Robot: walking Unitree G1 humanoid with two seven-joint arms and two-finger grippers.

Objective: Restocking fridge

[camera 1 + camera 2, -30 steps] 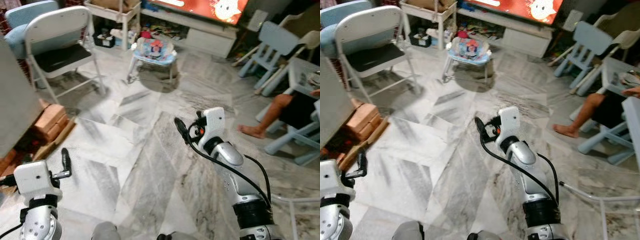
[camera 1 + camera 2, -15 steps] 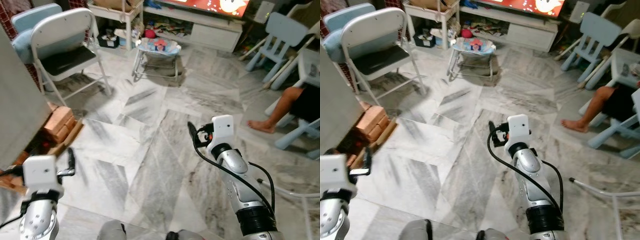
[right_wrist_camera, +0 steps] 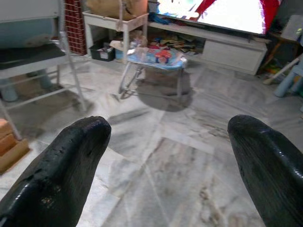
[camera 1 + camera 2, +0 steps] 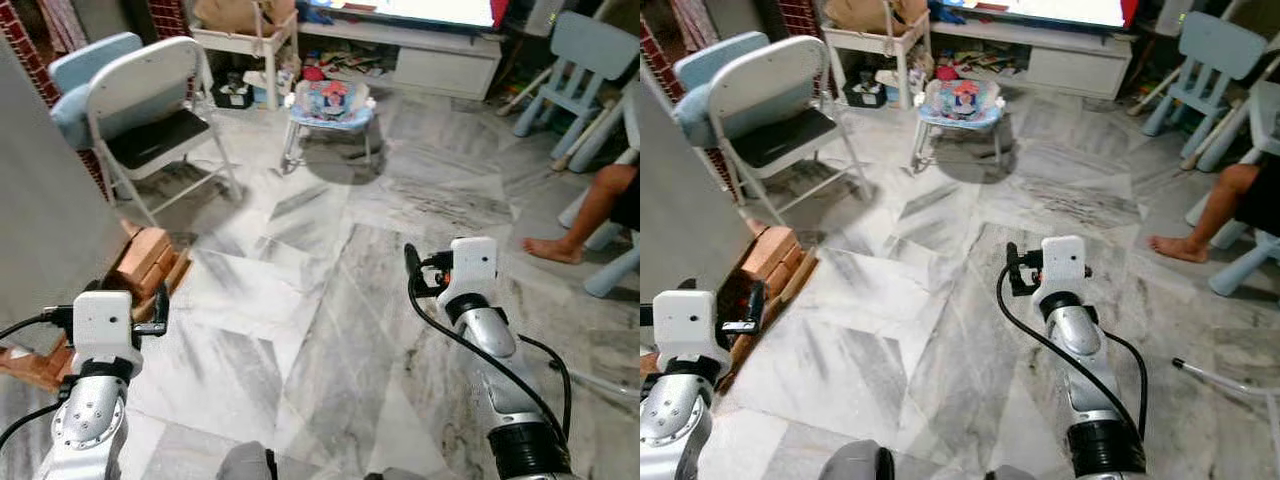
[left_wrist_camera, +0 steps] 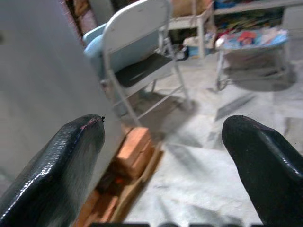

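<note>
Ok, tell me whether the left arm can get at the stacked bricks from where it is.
Probably yes. The left end effector hangs open just short of the stacked bricks, which lie against the grey panel, and bare marble floor leaves the way free.

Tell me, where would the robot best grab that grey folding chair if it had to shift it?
Probably the folding chair by the curved top rail of its backrest, reached from behind: that rail is a thin tube two fingers could close around. Both the left gripper and the right gripper are open and empty.
</note>
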